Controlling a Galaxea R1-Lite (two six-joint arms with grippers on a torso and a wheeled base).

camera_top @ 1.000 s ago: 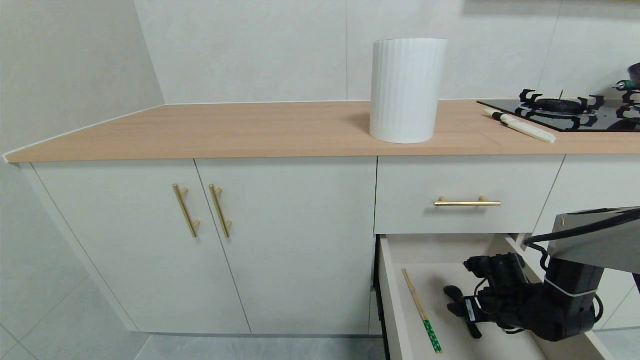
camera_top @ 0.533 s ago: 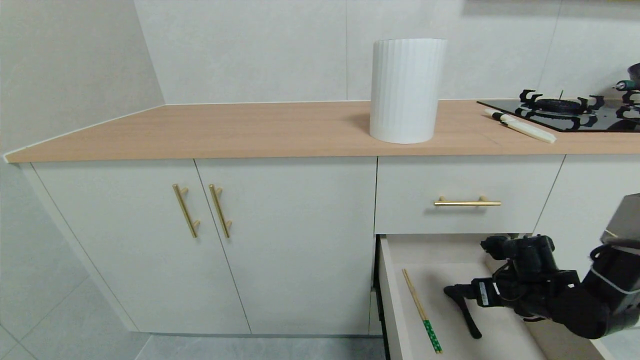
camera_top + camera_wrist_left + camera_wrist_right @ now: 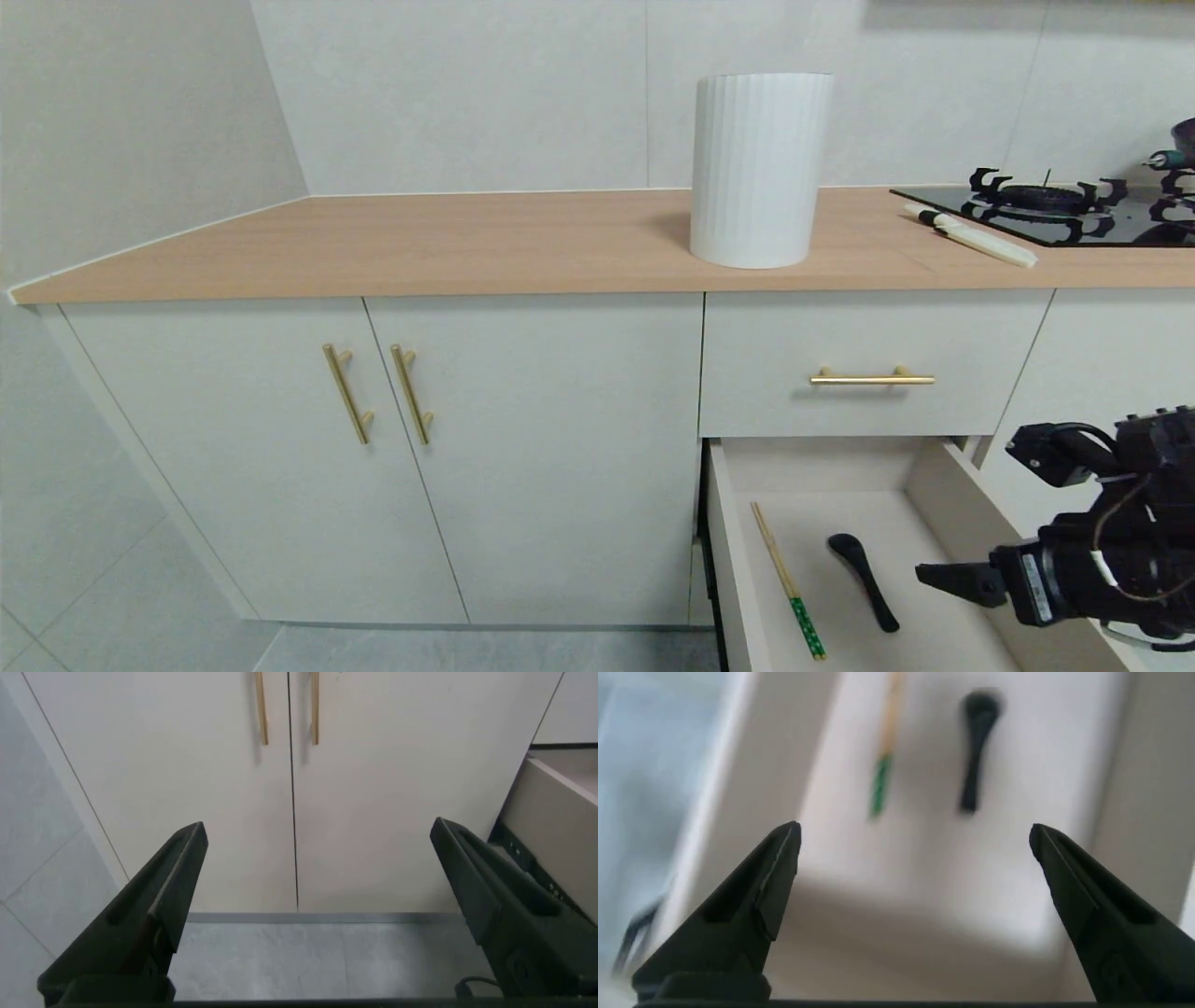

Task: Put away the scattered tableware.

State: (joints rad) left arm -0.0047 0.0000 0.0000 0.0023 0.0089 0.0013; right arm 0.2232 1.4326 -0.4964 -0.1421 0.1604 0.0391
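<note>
The lower drawer (image 3: 733,560) stands pulled out. On its floor lie a pair of chopsticks (image 3: 789,583) with green ends and, beside them, a black spoon (image 3: 864,579). My right gripper (image 3: 999,513) hangs open over the drawer's right side, to the right of the spoon and apart from it. From its wrist the chopsticks (image 3: 887,747) and spoon (image 3: 976,747) lie below the open right gripper (image 3: 915,915). A white-handled knife (image 3: 971,235) rests on the countertop near the stove. My left gripper (image 3: 318,924) is open and empty, low in front of the cabinet doors.
A tall white ribbed container (image 3: 758,168) stands on the wooden countertop (image 3: 420,243). A black gas stove (image 3: 1055,205) sits at the far right. The upper drawer with its gold handle (image 3: 873,379) is closed, as are the two cabinet doors (image 3: 294,784).
My right gripper has pulled back to the right and up, away from the black spoon, which now lies free on the drawer floor. The chopsticks have not moved.
</note>
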